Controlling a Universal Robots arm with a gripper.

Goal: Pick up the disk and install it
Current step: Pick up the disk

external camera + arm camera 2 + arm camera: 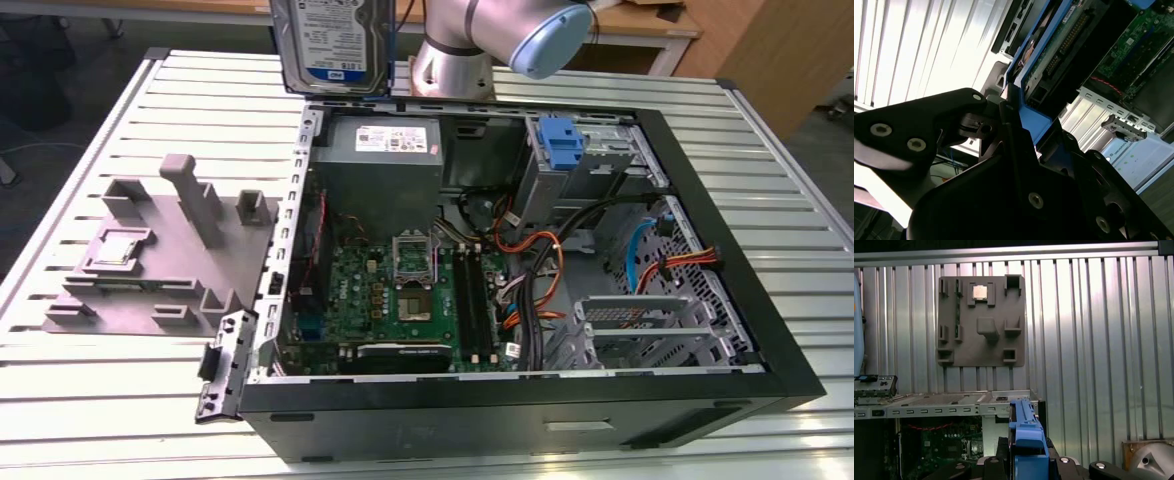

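As far as I can judge from the second wrist view, the tool (1014, 120) is pinching the disk (334, 45). Its black fingers (969, 107) sit on both sides of the blue bracket (1026, 432) that frames the drive, and I see no gap there. So the disk is in the air and not on the surface (120, 400).

In the exterior view the disk hangs at the far side of the open computer case (767, 340), just above the rim and near the grey power supply (380, 150). Its labelled face looks toward that camera. Its long axis seems to stand upright, and the drive reaches from the tool down toward the case.

The relation that matters to me is sideways: the drive bays lie to the exterior view's right of the disk. One bay carries a bare blue clip (561, 140). A metal drive cage (641, 320) sits nearer to that camera, well apart from the disk. A grey fixture plate (147, 260) lies beside the case on the exterior view's left.

I judge that the pick-up is done and the installing is not.
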